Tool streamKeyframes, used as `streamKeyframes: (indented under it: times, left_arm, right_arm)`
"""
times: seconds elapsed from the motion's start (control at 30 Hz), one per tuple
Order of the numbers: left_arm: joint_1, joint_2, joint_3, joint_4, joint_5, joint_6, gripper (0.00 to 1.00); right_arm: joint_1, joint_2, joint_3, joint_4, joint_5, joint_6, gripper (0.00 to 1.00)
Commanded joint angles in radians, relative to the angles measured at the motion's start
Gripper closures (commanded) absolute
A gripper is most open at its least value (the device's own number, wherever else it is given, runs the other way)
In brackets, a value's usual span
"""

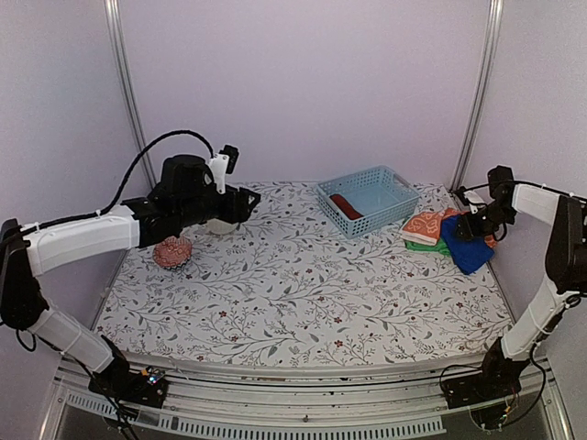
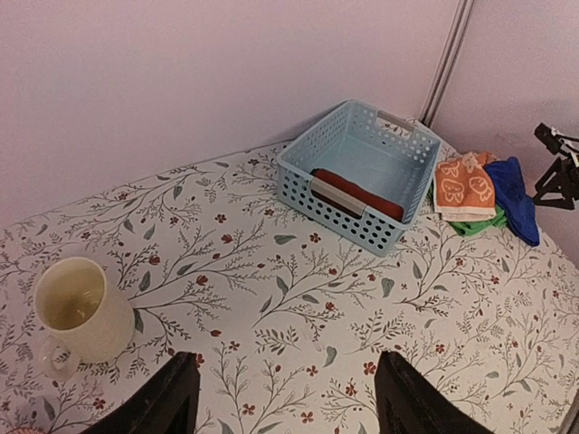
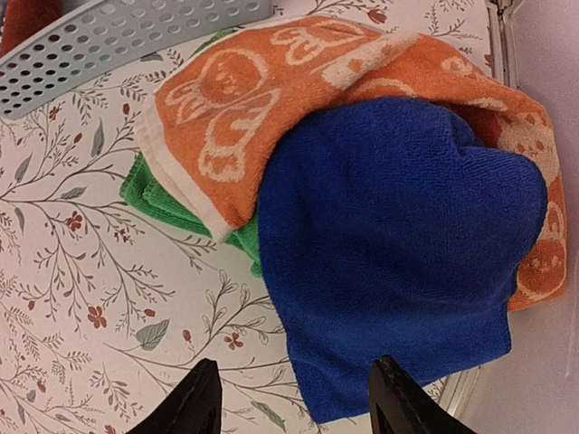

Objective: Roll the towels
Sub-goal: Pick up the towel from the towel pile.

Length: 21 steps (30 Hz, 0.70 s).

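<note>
Currently: left gripper (image 2: 285,384) fingers apart, nothing between them, hovering above floral surface (image 2: 271,298), left side of top view. Right gripper (image 3: 294,393) fingers apart, over lower edge of blue towel (image 3: 398,262) in right wrist view, not clamped on it. Blue towel draped on orange patterned towel (image 3: 226,108), green towel (image 3: 154,194) underneath; pile at right edge of top view. Rust-brown towel (image 2: 357,192) inside pale blue basket (image 2: 348,219), upper centre-right. Cream mug (image 2: 81,312) lower left of left wrist view.

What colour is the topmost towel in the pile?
Royal blue towel; clearest in right wrist view.
</note>
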Motion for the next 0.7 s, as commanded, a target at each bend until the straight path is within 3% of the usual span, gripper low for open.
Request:
streamKeyframes:
  times: [0.0, 0.33, 0.67]
  left_arm:
    - [0.004, 0.02, 0.065, -0.095, 0.03, 0.034, 0.33]
    - [0.001, 0.047, 0.089, -0.114, 0.075, 0.015, 0.38]
    - [-0.005, -0.006, 0.036, -0.112, 0.053, -0.002, 0.38]
  right_arm:
    - [-0.031, 0.076, 0.109, 0.012, 0.04, 0.037, 0.44]
    - [-0.045, 0.273, 0.311, 0.015, -0.022, 0.126, 0.52]
    - [-0.045, 0.363, 0.421, -0.02, -0.016, 0.146, 0.6]
